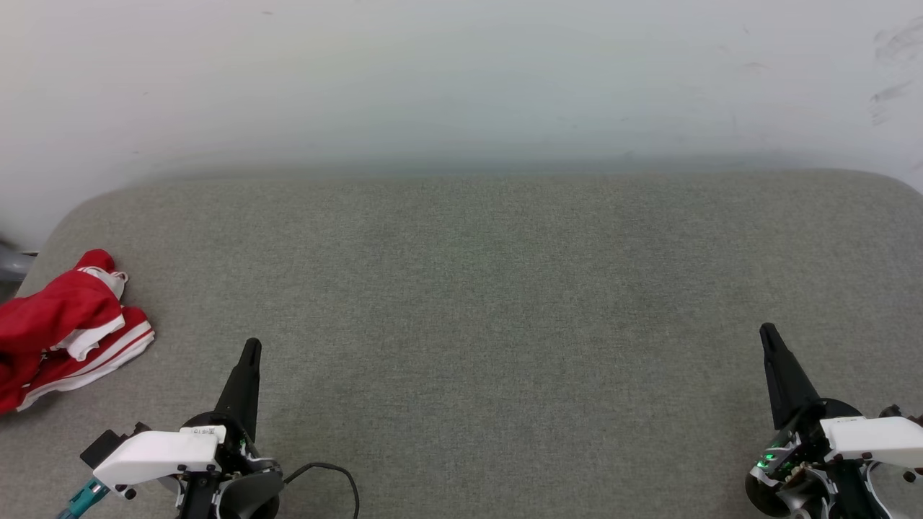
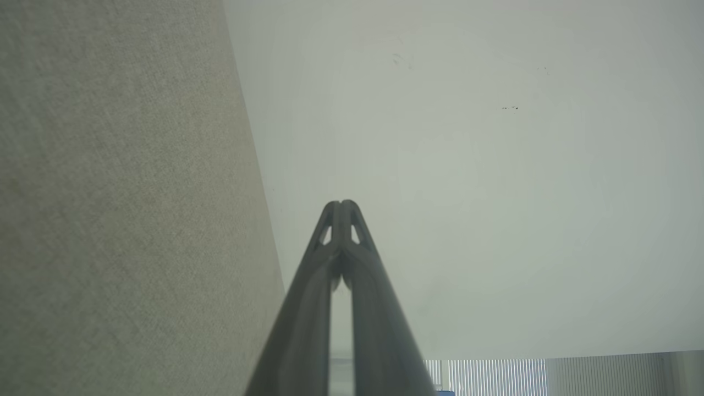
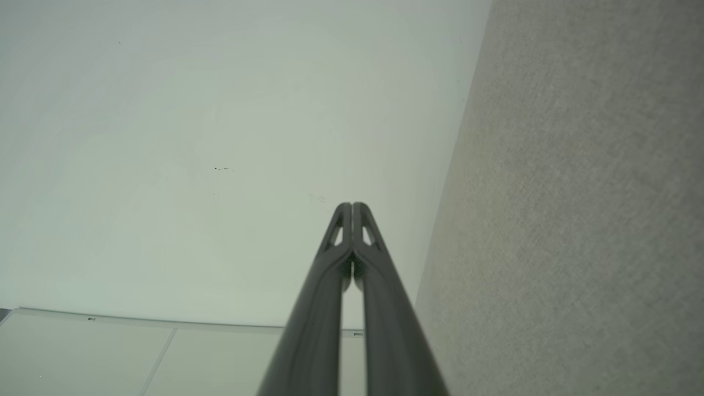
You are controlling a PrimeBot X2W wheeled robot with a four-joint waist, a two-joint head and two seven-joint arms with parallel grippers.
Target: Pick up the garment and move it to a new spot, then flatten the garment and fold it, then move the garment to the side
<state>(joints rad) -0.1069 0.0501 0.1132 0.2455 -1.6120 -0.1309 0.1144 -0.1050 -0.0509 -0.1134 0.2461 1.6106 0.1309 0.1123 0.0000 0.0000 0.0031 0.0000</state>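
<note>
Left gripper (image 1: 251,347) sits at the near left, its two dark fingers pressed together into one point and aimed toward the far side. Nothing is between them. The left wrist view confirms it: the left gripper (image 2: 341,207) has its tips touching, with only a thin slit lower down. A white wrist housing (image 1: 159,450) lies behind the fingers, and a black cable (image 1: 339,474) loops out beside it over the fabric.

Over on the near right, the right gripper (image 1: 769,333) is the same story, closed to a point and holding nothing. A small green light (image 1: 769,455) glows at its base. In its own wrist view the right gripper (image 3: 352,207) shows both tips meeting.

Now the garment (image 1: 65,321): it lies bunched up at the left edge of the worktop (image 1: 461,288), a red heap with white folds and red-white stripe trim showing. It is farther out than the left gripper and off to that gripper's left, apart from it, and untouched by either arm. Part of it runs past the picture's left border, so its full outline can't be told, and no lettering is readable.

The worktop is covered in grey woven fabric, with rounded far corners. Beyond its far edge stands a pale wall (image 1: 461,72), with a few faint dark scuffs (image 1: 890,92) at the upper right.
</note>
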